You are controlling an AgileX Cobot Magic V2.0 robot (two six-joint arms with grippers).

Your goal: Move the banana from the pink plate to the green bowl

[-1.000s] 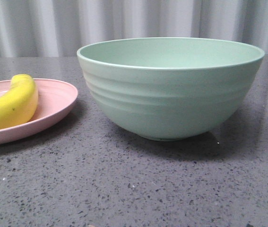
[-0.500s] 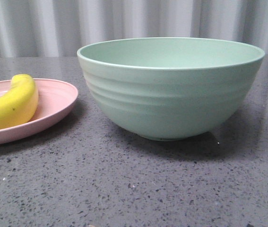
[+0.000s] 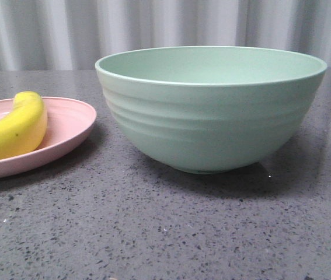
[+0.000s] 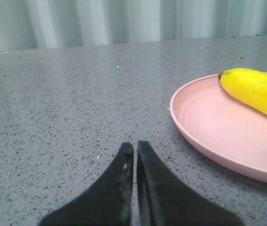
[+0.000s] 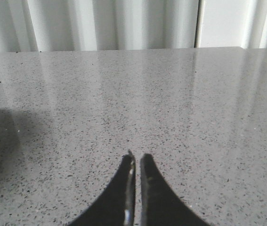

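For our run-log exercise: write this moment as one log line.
banana: on pink plate | green bowl: empty | left claw: shut, beside plate | right claw: shut, over bare table

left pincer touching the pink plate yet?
Apart. The left wrist view shows bare table between the shut left pincer and the pink plate.

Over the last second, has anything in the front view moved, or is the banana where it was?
Nothing visibly changed. The banana lies on the pink plate as before, and the green bowl stands beside the plate in the same spot. No arm has come into the front view. In the wrist views, the left tool and right tool are both shut and hold nothing.
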